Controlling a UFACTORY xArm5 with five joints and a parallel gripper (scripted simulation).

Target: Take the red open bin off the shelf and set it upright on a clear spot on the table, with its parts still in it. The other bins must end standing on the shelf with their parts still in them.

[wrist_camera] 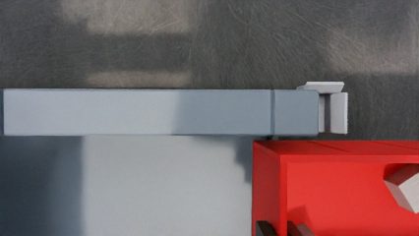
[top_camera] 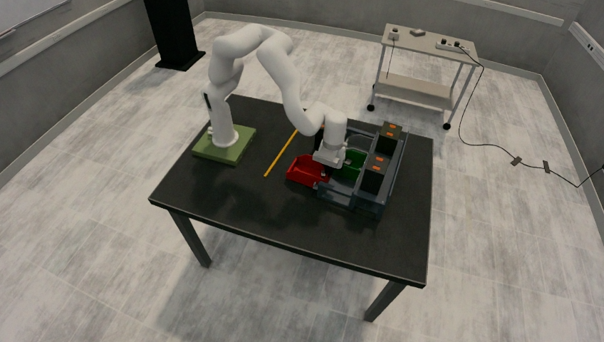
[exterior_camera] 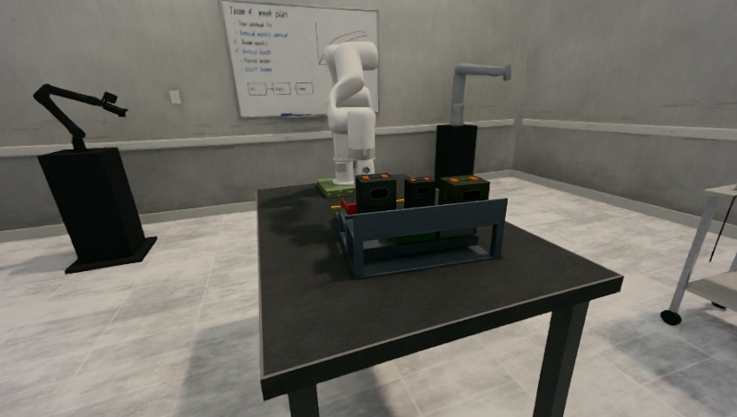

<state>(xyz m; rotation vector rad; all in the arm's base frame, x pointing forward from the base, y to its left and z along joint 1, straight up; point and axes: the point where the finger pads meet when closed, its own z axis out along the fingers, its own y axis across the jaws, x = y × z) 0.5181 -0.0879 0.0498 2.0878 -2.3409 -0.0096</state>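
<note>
The red open bin (top_camera: pixel 305 170) sits at the front left corner of the blue-grey shelf (top_camera: pixel 361 177), sticking out over the table. A sliver of it shows in the exterior view (exterior_camera: pixel 348 207). In the wrist view the red bin (wrist_camera: pixel 339 189) fills the lower right, with a grey part (wrist_camera: pixel 403 187) inside. My gripper (top_camera: pixel 324 171) stands over the bin's shelf-side end. Its dark fingertips straddle the bin's left wall and are nearly closed on it. A green bin (top_camera: pixel 352 164) stands on the shelf right behind the gripper.
Dark bins with orange marks (top_camera: pixel 389 136) (top_camera: pixel 375 172) stand on the shelf's upper level. A shelf beam (wrist_camera: pixel 162 112) runs close to the red bin. A yellow rod (top_camera: pixel 280 153) lies on the table left of the red bin. The arm's green base (top_camera: pixel 224 146) is at the far left.
</note>
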